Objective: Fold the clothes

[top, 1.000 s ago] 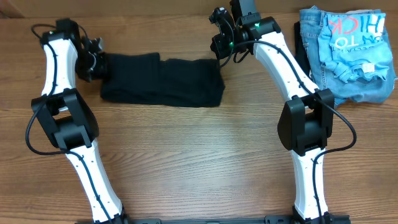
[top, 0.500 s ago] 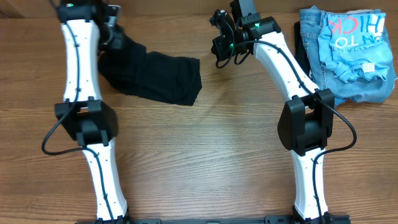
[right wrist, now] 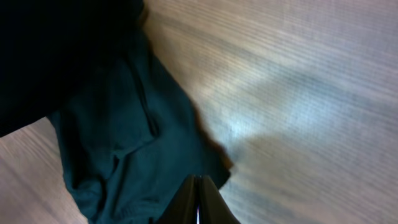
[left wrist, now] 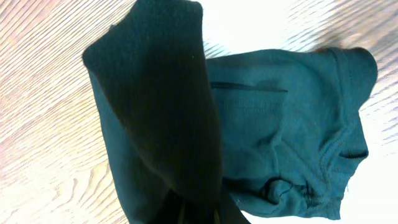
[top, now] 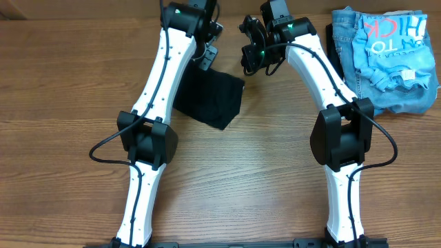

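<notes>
Black, soft fabric makes up the shirt (top: 213, 103), which lies in a thick, roughly square bundle on the far middle of the table (top: 241, 179). Its far edge rises into the left gripper (top: 207, 56), which is clamped on a fold of it. In the left wrist view a broad, limp band of cloth climbs from the bundle to the bottom edge of the picture, where the fingers are mostly hidden by the fabric. The rest of the shirt spreads flat on the wood beyond that band. It is matte, with a stitched seam line across it and small rumpled folds along one edge.

The right gripper (top: 249, 55) hangs just right of the shirt's far right corner. Its fingers are pressed together with nothing between them. Its wrist view shows the shirt's layered edge and a curved hem below it. I cannot tell whether the tips touch the cloth.

The table is brown wood with fine straight grain and a pale sheen. At the far right, well apart from the shirt, crumpled denim jeans (top: 348, 76) lie under a light blue T-shirt (top: 396, 58) with white and pink lettering.
</notes>
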`<act>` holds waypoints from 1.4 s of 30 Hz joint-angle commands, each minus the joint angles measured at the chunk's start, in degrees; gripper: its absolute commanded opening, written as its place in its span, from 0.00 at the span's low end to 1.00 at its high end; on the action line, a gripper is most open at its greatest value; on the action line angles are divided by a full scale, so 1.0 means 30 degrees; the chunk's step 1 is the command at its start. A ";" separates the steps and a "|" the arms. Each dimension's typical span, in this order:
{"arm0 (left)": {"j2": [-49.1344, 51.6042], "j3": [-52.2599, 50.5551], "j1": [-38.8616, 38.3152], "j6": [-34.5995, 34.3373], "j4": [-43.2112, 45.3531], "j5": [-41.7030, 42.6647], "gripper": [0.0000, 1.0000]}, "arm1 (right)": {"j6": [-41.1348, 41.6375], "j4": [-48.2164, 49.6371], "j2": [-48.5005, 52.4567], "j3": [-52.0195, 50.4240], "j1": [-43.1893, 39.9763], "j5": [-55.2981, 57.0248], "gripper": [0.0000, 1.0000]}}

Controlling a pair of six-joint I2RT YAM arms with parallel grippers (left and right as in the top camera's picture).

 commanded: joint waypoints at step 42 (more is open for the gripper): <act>-0.0117 -0.0831 -0.0175 -0.6149 -0.1173 0.6018 0.08 | 0.8357 0.9850 0.4065 -0.3672 0.1865 -0.3745 0.04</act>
